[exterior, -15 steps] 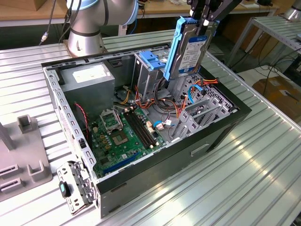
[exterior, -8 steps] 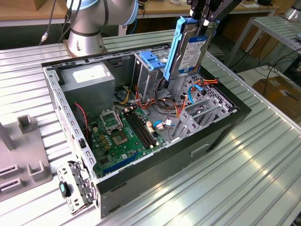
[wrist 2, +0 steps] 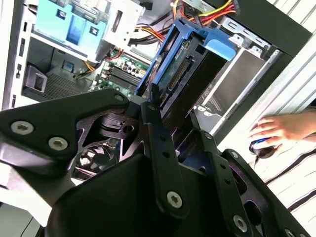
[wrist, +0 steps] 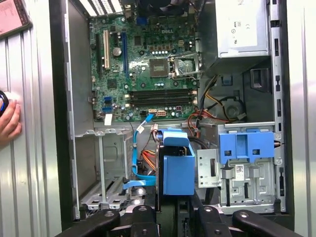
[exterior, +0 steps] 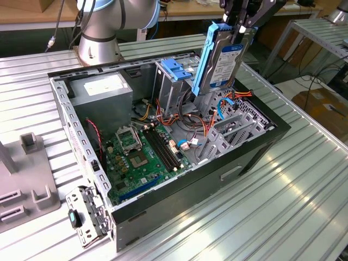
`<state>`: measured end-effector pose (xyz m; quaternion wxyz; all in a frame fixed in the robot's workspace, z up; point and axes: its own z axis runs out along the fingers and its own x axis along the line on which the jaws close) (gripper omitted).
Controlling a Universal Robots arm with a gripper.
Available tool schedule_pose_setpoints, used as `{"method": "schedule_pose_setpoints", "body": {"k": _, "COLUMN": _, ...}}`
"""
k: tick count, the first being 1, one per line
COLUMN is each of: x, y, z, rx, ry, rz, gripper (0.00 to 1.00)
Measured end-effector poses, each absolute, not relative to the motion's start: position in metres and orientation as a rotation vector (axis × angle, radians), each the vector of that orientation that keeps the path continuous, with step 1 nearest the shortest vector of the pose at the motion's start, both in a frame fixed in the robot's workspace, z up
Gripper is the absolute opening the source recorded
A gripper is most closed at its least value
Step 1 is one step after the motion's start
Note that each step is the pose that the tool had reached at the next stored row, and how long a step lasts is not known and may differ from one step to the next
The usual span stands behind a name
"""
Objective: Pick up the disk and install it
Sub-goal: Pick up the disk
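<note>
Jaws clamped on the disk's (exterior: 222,65) upper end. The disk hangs directly below them, long axis near vertical, lower end pointing down into the open case (exterior: 185,190), above the bay.

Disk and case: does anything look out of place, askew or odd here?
Nothing looks damaged. The disk hangs roughly upright in the claw above the open case, not seated. One oddity: a person's hand sits close beside the case.
</note>
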<state>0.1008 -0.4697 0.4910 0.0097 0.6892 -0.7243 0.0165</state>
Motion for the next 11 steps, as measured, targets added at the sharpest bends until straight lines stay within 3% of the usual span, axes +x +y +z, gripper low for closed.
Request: {"method": "schedule_pose_setpoints", "body": {"k": 11, "x": 0.1008, "y": -0.4788, "z": 0.493, "rx": 2.148, "ry": -2.257, "rz": 0.061, "gripper": 0.35}}
